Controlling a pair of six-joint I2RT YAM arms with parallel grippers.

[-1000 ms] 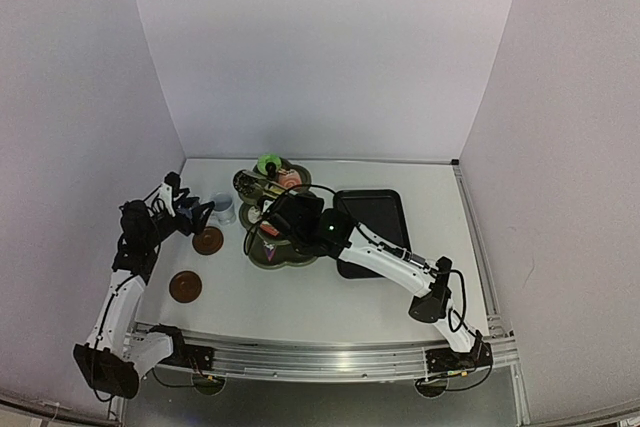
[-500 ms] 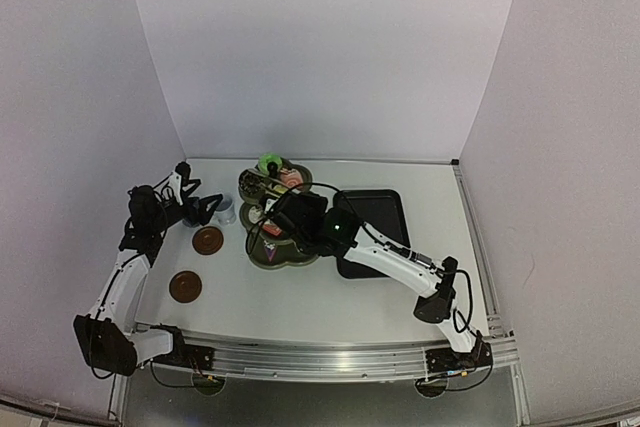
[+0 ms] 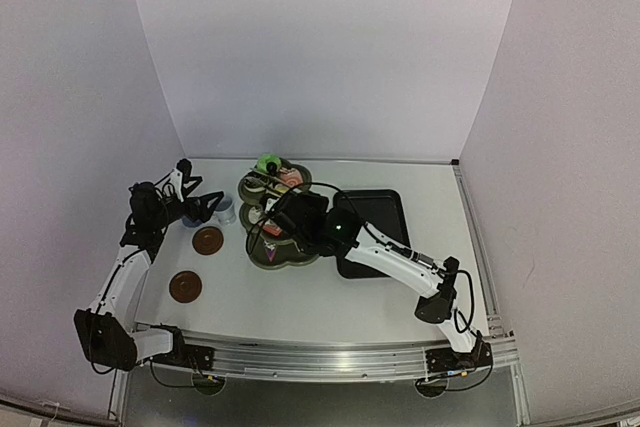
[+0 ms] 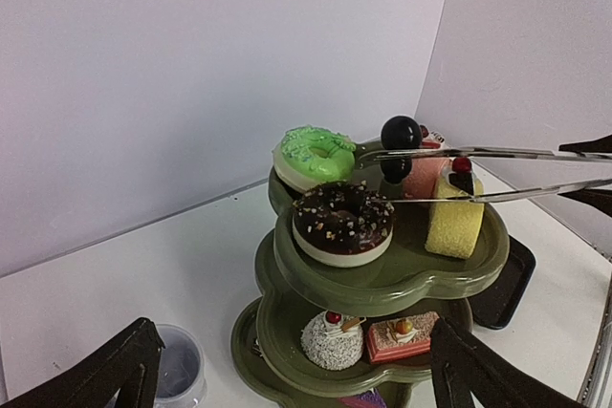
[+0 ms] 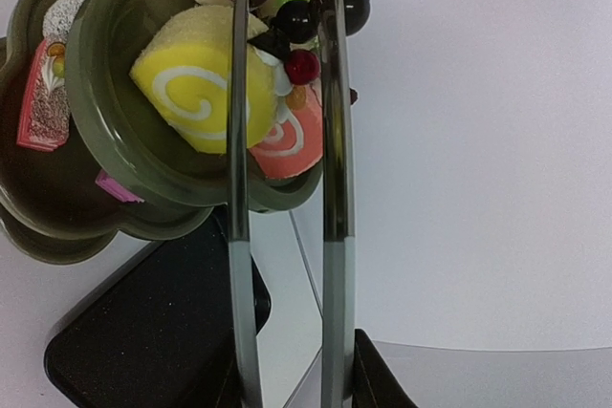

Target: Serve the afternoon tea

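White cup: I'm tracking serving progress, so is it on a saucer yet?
Off. From above, the white cup stands on the table, beyond the far saucer; that and the near saucer lie bare.

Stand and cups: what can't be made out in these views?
Stand bottom tier: left wrist view, cut off by the lower edge; top view, partly covered by the right arm.
White cup: left wrist view, cropped by the edge and a finger of the left end effector.
Pink item: right wrist view, mostly behind a tier's rim.

Soft, even, bright light; faint shadows; wide-angle bowing overhead; sheen on tongs.
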